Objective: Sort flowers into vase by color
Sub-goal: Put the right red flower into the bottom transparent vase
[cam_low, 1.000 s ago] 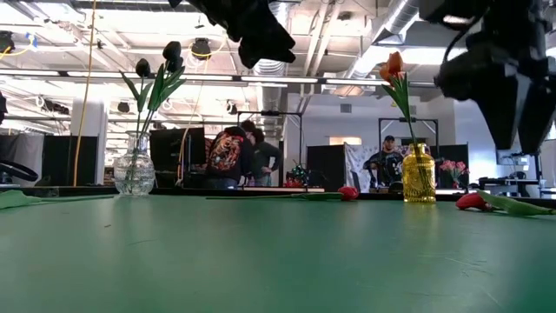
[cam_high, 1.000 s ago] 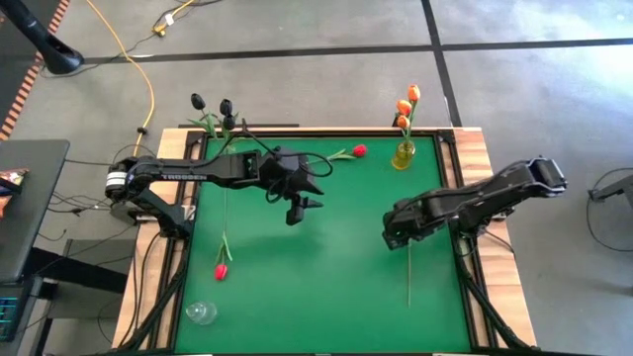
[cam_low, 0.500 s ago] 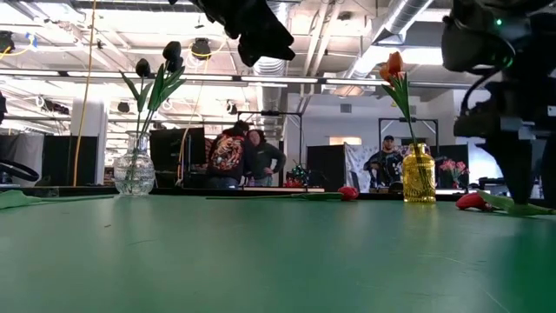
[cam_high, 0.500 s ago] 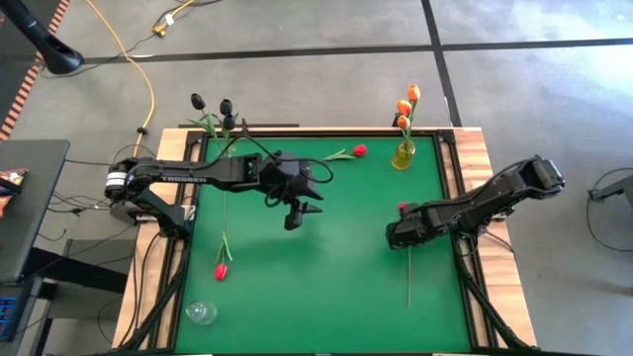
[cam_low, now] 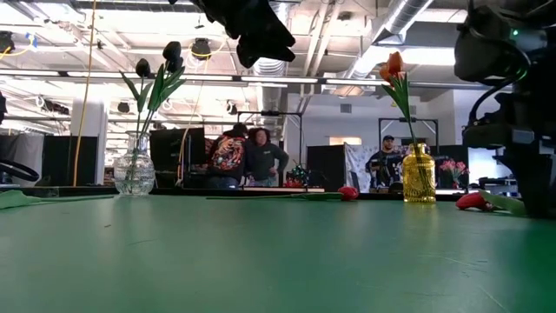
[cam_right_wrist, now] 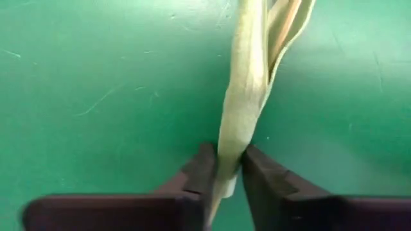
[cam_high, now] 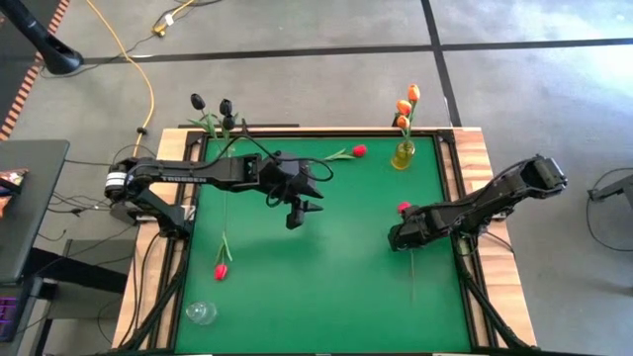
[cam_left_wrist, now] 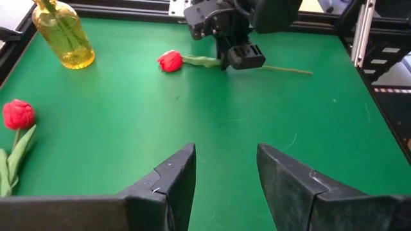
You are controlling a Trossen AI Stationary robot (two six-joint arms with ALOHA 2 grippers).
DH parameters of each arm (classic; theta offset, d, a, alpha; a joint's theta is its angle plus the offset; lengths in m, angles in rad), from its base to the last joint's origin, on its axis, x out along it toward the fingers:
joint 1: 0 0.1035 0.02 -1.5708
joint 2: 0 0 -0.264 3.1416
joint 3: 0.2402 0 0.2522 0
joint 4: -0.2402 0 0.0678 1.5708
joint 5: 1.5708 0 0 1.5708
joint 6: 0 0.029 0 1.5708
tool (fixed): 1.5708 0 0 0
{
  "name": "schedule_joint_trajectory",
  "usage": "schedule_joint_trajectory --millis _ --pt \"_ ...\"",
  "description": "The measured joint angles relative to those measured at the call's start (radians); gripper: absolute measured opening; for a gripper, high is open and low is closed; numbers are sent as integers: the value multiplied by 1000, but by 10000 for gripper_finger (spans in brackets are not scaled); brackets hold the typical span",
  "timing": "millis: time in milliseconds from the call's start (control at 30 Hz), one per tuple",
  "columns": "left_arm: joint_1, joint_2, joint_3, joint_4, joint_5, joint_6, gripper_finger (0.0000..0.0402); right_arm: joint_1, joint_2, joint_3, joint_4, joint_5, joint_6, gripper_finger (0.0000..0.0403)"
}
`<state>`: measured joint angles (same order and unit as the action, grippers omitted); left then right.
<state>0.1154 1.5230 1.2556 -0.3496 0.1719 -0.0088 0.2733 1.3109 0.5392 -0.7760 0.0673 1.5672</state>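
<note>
While our left gripper (cam_high: 300, 211) hangs parted above mid-table, our right gripper (cam_right_wrist: 223, 168) pinches the stem of a red tulip (cam_high: 404, 209) lying on the mat's right side.

High view: directly overhead, covering the whole green surface (cam_high: 326, 277). Low view: level with the surface, facing the room behind. Left wrist view: looks across the surface toward the yellow vase (cam_left_wrist: 64, 38), which the high and low views share. Right wrist view: very close, apparently pointing down at the mat.
</note>
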Motion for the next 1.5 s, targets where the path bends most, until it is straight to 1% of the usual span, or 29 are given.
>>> schedule_joint_trajectory --millis 133,200,367,533,667,800,933,1033,1133,1267,1400,1500 --pt "-2 0 0 0 0 -14 153 0 0 -1 19 7 -27 50" --pt "-3 0 0 0 0 -15 153 0 1 6 23 7 -28 32" --pt "-4 0 0 0 -1 -22 153 0 5 51 15 8 -55 31" --pt "-4 0 0 11 -2 -13 153 0 5 127 26 30 -80 49" --pt "-4 0 0 24 -1 -14 153 0 4 214 26 116 -119 45" --pt "-4 0 0 32 3 -35 153 -11 -17 305 25 239 -202 38" --pt "-7 0 0 32 6 -61 153 -37 -62 391 33 362 -328 41" --pt "-11 0 0 39 6 -85 153 -62 -106 445 52 430 -443 42" --pt "-11 0 0 86 13 -125 153 -88 -152 476 134 467 -592 41" --pt "-11 0 0 203 50 -167 153 -127 -213 479 373 462 -850 41" --pt "-11 0 0 319 61 -191 153 -158 -246 479 621 379 -1070 42" --pt "-11 0 0 387 60 -198 153 -183 -249 480 763 300 -1146 42"
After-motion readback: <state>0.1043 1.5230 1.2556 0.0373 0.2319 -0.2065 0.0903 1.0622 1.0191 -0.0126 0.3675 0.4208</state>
